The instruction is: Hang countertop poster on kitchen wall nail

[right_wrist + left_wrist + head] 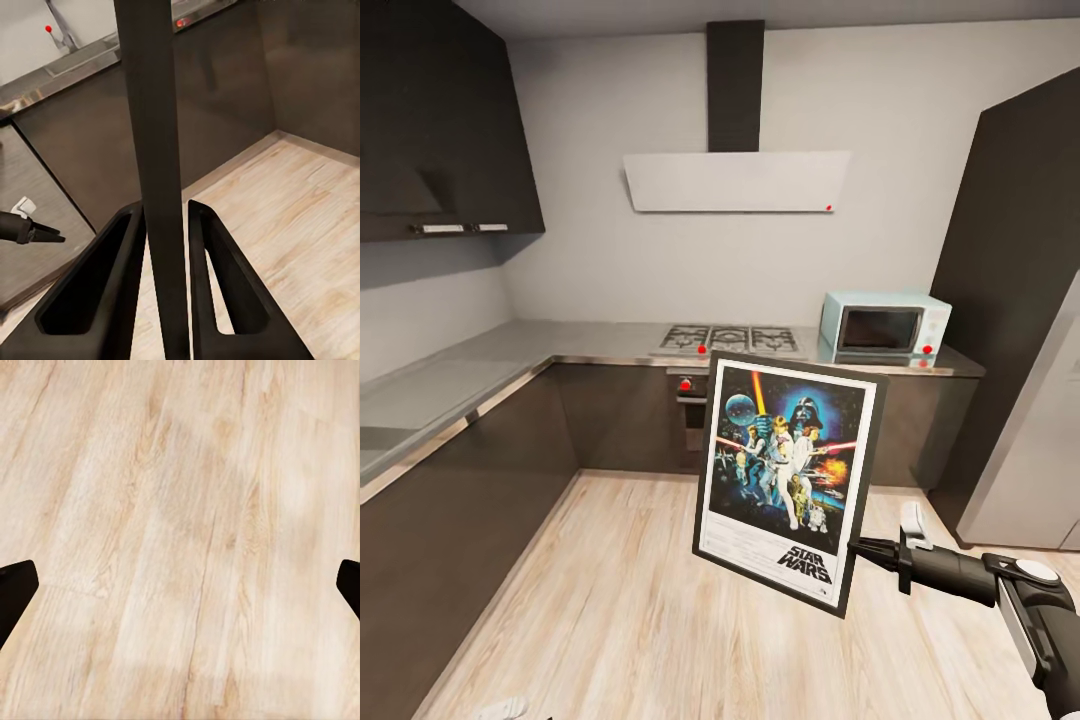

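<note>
Nearest thing is the right gripper point(865, 549), low on the right, fingers clamped on the poster point(790, 478) at its right edge near the bottom corner. In the right wrist view the two dark fingers point(101, 289) squeeze the frame edge-on point(154, 150), so the grasp looks solid imo. Poster is up in the air over the wood floor point(610, 610), roughly upright w/ a slight tilt, picture side facing the cam, well apart from any surface.

Left gripper point(180, 592): just the two black fingertips point(13, 594) at the far sides of the left wrist view w/ floor between them, so spread wide, holding nothing.

Progress-wise: pickup is done, poster's off the kitchen countertop point(490, 365). Hanging is what's left, so I'd say about halfway.

Farther back: the grey L-shaped counter runs along the left and the far wall, w/ the gas hob point(730, 340) in the middle and a light-blue microwave point(885, 325) to its right. Above that a white hood point(738, 180) on the far wall, dark upper cabinets point(445, 120) at far left, tall dark unit point(1010, 300) on the right.

Hard to tell: can't make out any wall nail tbh. There are small red dots by the hood, hob and microwave, too tiny to ID. Right arm is cut off at the frame edge.
</note>
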